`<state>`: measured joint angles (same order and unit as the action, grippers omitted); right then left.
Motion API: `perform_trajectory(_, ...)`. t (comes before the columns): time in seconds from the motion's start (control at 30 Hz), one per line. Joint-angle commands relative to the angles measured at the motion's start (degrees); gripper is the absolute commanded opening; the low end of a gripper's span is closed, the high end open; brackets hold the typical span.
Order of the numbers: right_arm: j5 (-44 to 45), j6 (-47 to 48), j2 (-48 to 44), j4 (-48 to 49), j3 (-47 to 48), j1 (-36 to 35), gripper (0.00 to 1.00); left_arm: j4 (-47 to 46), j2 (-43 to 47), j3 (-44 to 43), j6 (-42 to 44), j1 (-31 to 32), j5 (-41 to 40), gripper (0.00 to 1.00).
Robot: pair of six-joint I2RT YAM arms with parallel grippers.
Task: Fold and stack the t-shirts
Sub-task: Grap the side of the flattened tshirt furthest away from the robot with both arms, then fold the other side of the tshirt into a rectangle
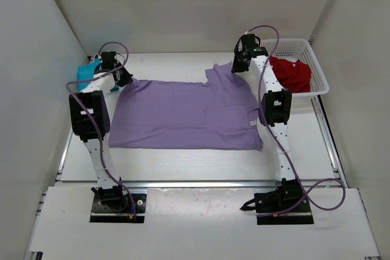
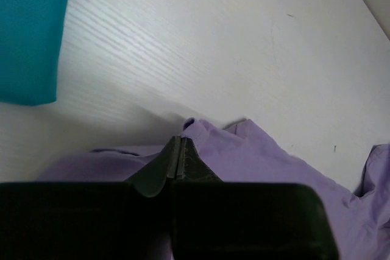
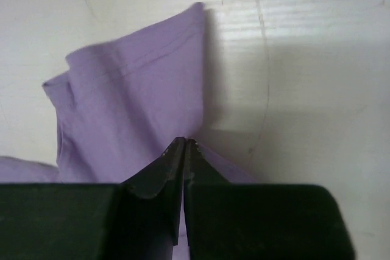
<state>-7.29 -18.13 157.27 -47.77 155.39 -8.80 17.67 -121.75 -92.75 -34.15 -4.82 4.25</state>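
Note:
The lavender t-shirt point(image 1: 183, 114) lies spread flat on the table. My left gripper point(image 1: 124, 79) is shut on its far left corner, with the fabric point(image 2: 268, 162) bunched at the fingertips. My right gripper point(image 1: 236, 65) is shut on its far right edge, by the sleeve point(image 3: 134, 101). The teal t-shirt point(image 1: 85, 72) lies folded at the far left; it also shows in the left wrist view point(image 2: 27, 28). The red t-shirt point(image 1: 291, 72) lies crumpled in the white basket point(image 1: 320, 83).
The white mesh basket stands at the far right of the table, close to the right arm. White walls enclose the table on the left, back and right. The arm bases sit at the near edge.

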Motion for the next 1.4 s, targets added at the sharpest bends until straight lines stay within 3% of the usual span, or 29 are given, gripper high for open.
perform_trajectory(0.0, 0.7, 2.0, -5.7, -7.4, 3.2, 0.2, 0.0, -3.2, 6.3, 3.4, -2.1, -1.6, 2.3, 0.0)
perform_trajectory(0.17, -7.3, 3.4, -9.8, -15.9, -1.0, 0.5, 0.0, -4.4, 8.9, 6.4, -3.1, -2.6, 3.2, 0.0)
perform_trajectory(0.3, -5.6, 5.6, -17.5, -15.3, -10.4, -0.5, 0.0, -5.0, 11.2, 9.8, -2.7, -4.2, 4.0, 0.0)
perform_trajectory(0.47, -6.3, 4.9, -40.4, 7.3, -51.1, 1.1, 0.0, -3.9, 11.2, 10.0, -1.4, -5.0, 4.7, 0.0)
perform_trajectory(0.8, -2.9, -2.0, -60.4, 20.2, -74.8, 1.4, 0.0, -4.4, 17.0, 15.7, -2.5, -7.7, 6.7, 0.0)
perform_trajectory(1.37, -0.9, -10.0, -87.6, 31.9, -108.6, -0.6, 0.0, -8.9, 29.5, 33.0, -5.3, -15.0, 10.9, 0.0)
